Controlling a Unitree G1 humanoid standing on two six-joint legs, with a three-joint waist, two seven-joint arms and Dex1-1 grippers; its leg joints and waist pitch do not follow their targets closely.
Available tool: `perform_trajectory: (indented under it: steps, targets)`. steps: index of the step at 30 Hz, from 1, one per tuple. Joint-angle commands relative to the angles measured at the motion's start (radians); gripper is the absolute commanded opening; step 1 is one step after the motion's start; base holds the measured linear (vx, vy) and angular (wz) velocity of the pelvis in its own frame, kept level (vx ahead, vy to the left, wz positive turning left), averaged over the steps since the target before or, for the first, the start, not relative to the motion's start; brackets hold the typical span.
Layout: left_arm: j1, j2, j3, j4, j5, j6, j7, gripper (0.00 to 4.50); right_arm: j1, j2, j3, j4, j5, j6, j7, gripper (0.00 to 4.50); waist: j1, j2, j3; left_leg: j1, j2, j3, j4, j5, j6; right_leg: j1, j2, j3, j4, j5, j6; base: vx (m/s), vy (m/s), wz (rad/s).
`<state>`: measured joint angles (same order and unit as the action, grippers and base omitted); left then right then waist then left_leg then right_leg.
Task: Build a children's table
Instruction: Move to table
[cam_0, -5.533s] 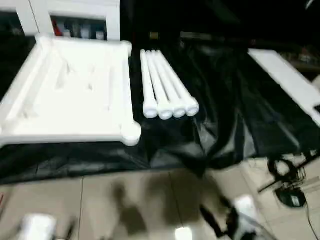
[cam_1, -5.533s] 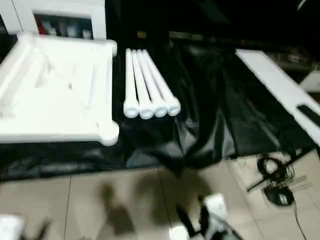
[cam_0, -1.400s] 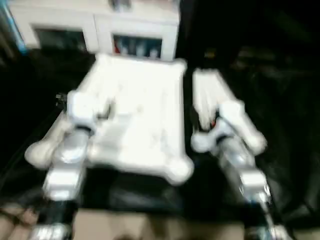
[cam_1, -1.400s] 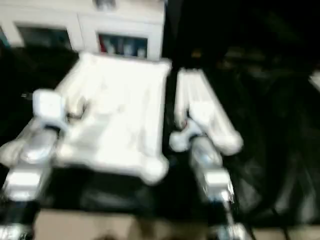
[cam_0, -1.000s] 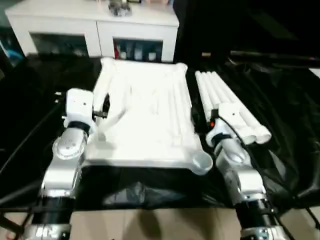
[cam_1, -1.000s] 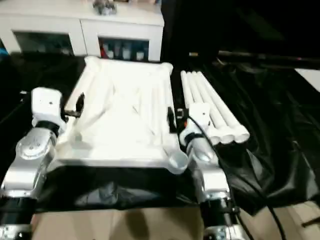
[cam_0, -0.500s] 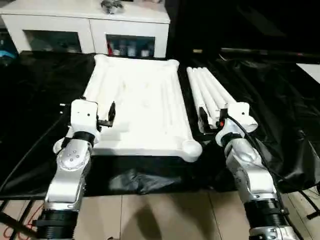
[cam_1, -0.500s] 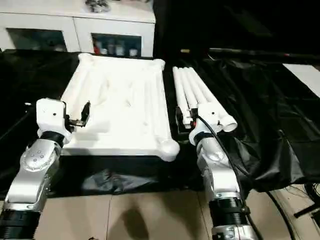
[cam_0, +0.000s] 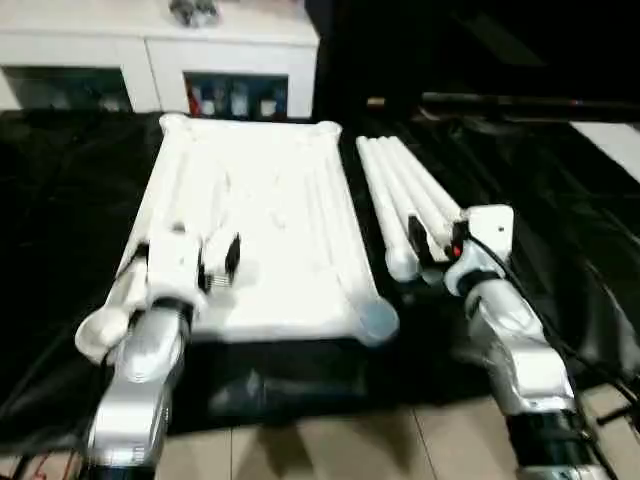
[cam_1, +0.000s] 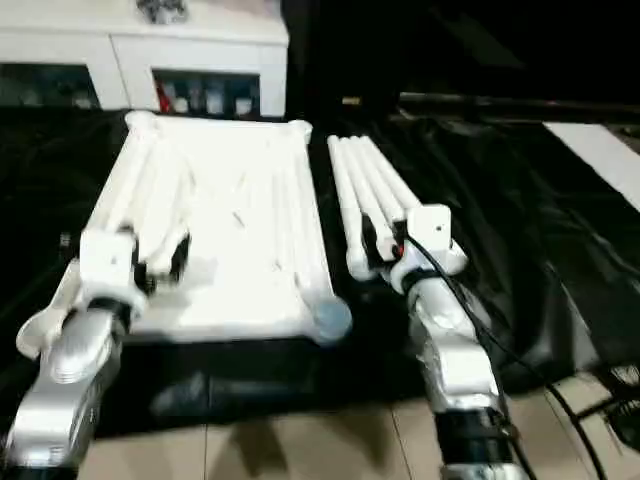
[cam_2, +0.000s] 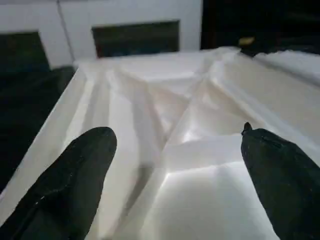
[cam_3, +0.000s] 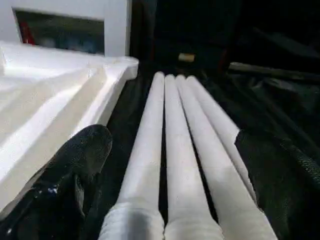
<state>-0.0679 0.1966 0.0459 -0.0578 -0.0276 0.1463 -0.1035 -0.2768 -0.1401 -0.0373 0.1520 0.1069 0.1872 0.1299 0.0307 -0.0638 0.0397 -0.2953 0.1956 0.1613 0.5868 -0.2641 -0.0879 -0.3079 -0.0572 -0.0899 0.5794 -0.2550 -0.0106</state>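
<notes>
The children's table lies in parts on a black cloth. Its white top (cam_0: 262, 210) rests upside down, ribbed underside up, with rounded sockets at the corners. Several long white legs (cam_0: 405, 195) lie side by side just right of it. My left gripper (cam_0: 216, 265) hovers open over the top's near left part; in the left wrist view its fingers (cam_2: 65, 185) stand wide apart above the ribs (cam_2: 165, 100). My right gripper (cam_0: 432, 240) is open over the near ends of the legs (cam_3: 172, 145), its fingers (cam_3: 70, 170) spread to either side of them.
A white cabinet (cam_0: 150, 45) with glass-fronted compartments stands behind the top. The black cloth (cam_0: 560, 210) spreads wrinkled to the right, with a white board (cam_0: 620, 140) at its far right edge. Tiled floor (cam_0: 330, 450) runs along the front.
The camera has shifted. Both arms, which rose into view earlier, have reached slightly farther forward: the left over the top's near part, the right over the legs' ends. Both grippers stay open.
</notes>
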Motion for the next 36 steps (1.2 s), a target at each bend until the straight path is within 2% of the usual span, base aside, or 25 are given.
perform_trajectory:
  steps: [1,2,3,4,5,6,7,8,9,10,11,12,13,14,15,16,17,18,19,20,22,23,25,29,36]
  targets:
    - [0.01,-0.003,0.004,-0.038,-0.01,0.014,0.0,4.5,0.003,-0.015,0.01,-0.037,-0.011,0.013,0.014,4.46,0.022,-0.021,-0.076,-0.114,-0.06,-0.014,-0.013,0.1,0.329,0.154,-0.042,0.024,-0.047,0.134,-0.17,0.167,0.017,0.03]
    - [0.019,-0.005,0.008,-0.056,-0.01,0.018,0.003,4.5,0.009,-0.013,0.017,-0.045,-0.005,0.018,0.028,4.46,0.033,0.004,-0.077,-0.113,-0.074,-0.008,-0.004,0.089,0.379,0.166,-0.076,0.024,-0.066,0.134,-0.141,0.161,0.033,0.33]
    - [0.023,-0.006,0.008,-0.064,-0.009,0.019,0.005,4.5,0.012,-0.01,0.019,-0.048,0.0,0.019,0.035,4.46,0.021,0.01,-0.082,-0.131,-0.059,-0.036,0.018,0.167,0.445,0.179,-0.086,0.004,-0.062,0.137,-0.102,0.171,0.035,0.66]
    - [0.023,-0.006,0.009,-0.065,-0.009,0.02,0.006,4.5,0.012,-0.009,0.019,-0.048,0.002,0.019,0.035,4.46,0.005,0.033,-0.073,-0.05,-0.054,-0.079,0.003,0.307,0.499,0.135,-0.019,-0.055,-0.041,0.113,-0.057,0.171,0.035,0.66]
    - [0.025,-0.007,0.01,-0.076,-0.006,0.028,0.011,4.5,0.011,0.002,0.012,-0.051,0.019,0.032,0.036,4.46,-0.018,0.044,-0.076,0.065,-0.028,-0.15,-0.006,0.369,0.582,0.045,0.025,-0.083,0.021,0.029,-0.031,0.273,-0.04,0.65]
    - [0.027,-0.007,0.01,-0.081,-0.005,0.032,0.012,4.5,0.01,0.007,0.007,-0.053,0.026,0.039,0.033,4.46,-0.085,0.032,-0.083,0.24,0.115,-0.254,-0.015,0.417,0.655,-0.138,-0.004,-0.035,0.13,-0.262,0.009,0.295,-0.13,0.37]
    - [0.03,-0.007,0.009,-0.089,-0.002,0.038,0.013,4.5,0.009,0.007,0.006,-0.053,0.028,0.045,0.034,4.46,-0.056,0.019,-0.053,0.188,0.119,-0.228,-0.022,0.414,0.564,-0.171,-0.034,0.001,0.174,-0.173,0.048,0.295,-0.13,0.37]
    - [0.035,-0.006,0.008,-0.098,0.003,0.043,0.015,4.5,0.01,0.005,0.008,-0.054,0.028,0.048,0.035,4.46,-0.057,0.014,-0.058,0.189,0.116,-0.224,-0.031,0.422,0.551,-0.19,-0.045,0.014,0.186,-0.132,0.066,0.131,-0.142,0.01]
    - [0.038,-0.005,0.008,-0.102,0.006,0.045,0.016,4.5,0.011,0.005,0.009,-0.055,0.027,0.049,0.036,4.46,-0.052,-0.02,-0.048,0.149,0.082,-0.162,-0.059,0.324,0.484,-0.187,-0.056,0.044,0.16,0.0,0.035,0.112,-0.125,-0.11]
    - [0.041,-0.005,0.008,-0.107,0.007,0.048,0.017,4.5,0.013,0.005,0.011,-0.058,0.026,0.05,0.037,4.46,-0.033,-0.058,-0.039,0.092,-0.035,-0.071,-0.036,0.143,0.376,-0.108,-0.066,0.097,0.032,0.08,-0.008,0.112,-0.125,-0.11]
    - [0.045,-0.006,0.01,-0.112,0.006,0.054,0.018,4.5,0.017,0.004,0.012,-0.061,0.029,0.05,0.045,4.46,-0.005,-0.115,-0.064,0.008,-0.136,-0.025,0.063,0.034,0.321,0.016,-0.07,0.195,-0.005,-0.017,0.047,0.165,-0.093,0.09]
    - [0.049,-0.008,0.012,-0.117,0.006,0.058,0.019,4.5,0.021,0.003,0.015,-0.065,0.03,0.051,0.051,4.46,0.028,-0.095,-0.046,-0.023,-0.147,-0.052,0.17,-0.084,0.23,0.042,-0.16,0.292,-0.064,-0.1,-0.108,0.157,-0.04,0.31]
    - [0.055,-0.006,0.014,-0.124,0.007,0.06,0.016,4.5,0.026,0.003,0.018,-0.071,0.031,0.056,0.057,4.46,0.021,-0.095,-0.056,-0.074,-0.115,-0.088,0.182,0.049,0.143,0.088,-0.156,0.286,-0.005,0.263,-0.222,0.157,-0.04,0.31]
    - [0.058,-0.002,0.013,-0.129,0.008,0.059,0.013,4.5,0.031,0.002,0.02,-0.076,0.034,0.06,0.066,4.46,0.013,-0.099,-0.06,-0.096,-0.108,-0.097,0.171,0.143,0.119,0.098,-0.142,0.264,0.031,0.597,-0.233,0.166,-0.009,0.2]
    - [0.061,0.007,0.009,-0.132,0.006,0.064,0.003,4.5,0.04,0.002,0.024,-0.087,0.039,0.065,0.082,4.46,0.023,-0.081,-0.061,-0.104,-0.076,-0.113,0.13,0.247,0.089,0.085,-0.152,0.237,0.067,1.156,-0.238,0.0,0.0,0.0]
    - [0.061,0.009,0.008,-0.133,0.004,0.072,-0.003,4.5,0.043,0.001,0.027,-0.093,0.043,0.069,0.087,4.46,0.022,-0.046,-0.052,-0.097,-0.053,-0.11,0.034,0.366,0.091,0.044,-0.087,0.165,0.084,1.273,-0.193,-0.106,0.022,0.05]
    - [0.061,0.014,0.006,-0.132,0.003,0.071,-0.011,4.5,0.046,-0.002,0.03,-0.1,0.045,0.07,0.094,4.46,0.019,-0.017,-0.052,-0.085,-0.042,-0.105,-0.005,0.448,0.091,0.031,-0.048,0.131,0.09,1.195,-0.163,-0.185,0.028,0.02]
    - [0.06,0.017,0.005,-0.132,0.002,0.071,-0.016,4.5,0.048,-0.003,0.031,-0.104,0.048,0.071,0.098,4.46,-0.009,0.014,-0.056,-0.063,0.037,-0.135,0.004,0.585,0.142,0.0,-0.016,0.09,0.116,0.85,-0.112,-0.142,-0.005,-0.06]
    - [0.059,0.021,0.002,-0.131,0.002,0.069,-0.025,4.5,0.051,-0.006,0.034,-0.111,0.053,0.074,0.107,4.46,-0.011,0.022,-0.065,0.002,0.125,-0.19,0.005,0.696,0.218,-0.067,-0.06,0.1,0.107,0.381,-0.083,0.0,0.0,0.0]
    - [0.059,0.021,0.002,-0.131,0.002,0.069,-0.025,4.5,0.051,-0.006,0.034,-0.111,0.053,0.074,0.107,4.46,-0.012,0.015,-0.055,-0.004,0.128,-0.183,-0.006,0.659,0.239,-0.073,-0.08,0.113,0.085,0.268,-0.076,0.0,0.0,0.0]
    - [0.028,0.054,-0.027,-0.105,-0.024,0.055,-0.118,4.5,0.064,-0.038,0.047,-0.144,0.097,0.097,0.192,4.46,0.009,0.001,-0.036,-0.066,0.022,-0.092,-0.015,0.223,0.182,-0.012,-0.101,0.118,0.006,0.179,-0.144,0.0,0.0,0.0]
    - [0.003,0.074,-0.043,-0.078,-0.015,0.026,-0.15,4.5,0.069,-0.067,0.062,-0.157,0.106,0.106,0.242,4.46,0.018,0.014,-0.028,-0.065,0.022,-0.083,-0.026,0.091,0.141,-0.009,-0.108,0.118,-0.006,0.112,-0.165,-0.075,0.036,0.06]
    - [-0.031,0.099,-0.064,-0.044,-0.018,-0.018,-0.203,4.5,0.076,-0.111,0.082,-0.175,0.116,0.121,0.318,4.46,0.018,0.004,-0.021,-0.044,0.039,-0.061,-0.057,-0.199,0.046,-0.01,-0.096,0.11,-0.033,-0.171,-0.185,-0.092,0.017,0.06]
    - [-0.088,0.137,-0.105,-0.026,-0.142,-0.04,-0.437,4.5,0.076,-0.21,0.105,-0.2,0.13,0.142,0.463,4.46,0.009,0.017,-0.012,-0.044,0.043,-0.058,-0.071,-0.353,-0.02,-0.023,-0.099,0.109,-0.05,-0.384,-0.155,-0.075,0.016,-0.04]
    - [-0.142,0.246,-0.272,-0.004,-0.17,0.026,-0.769,4.5,0.071,-0.335,0.132,-0.226,0.153,0.164,0.613,4.46,0.008,0.021,-0.024,-0.059,0.042,-0.043,-0.065,-0.2,0.023,-0.019,-0.099,0.115,-0.036,-0.204,-0.185,0.0,0.0,0.0]
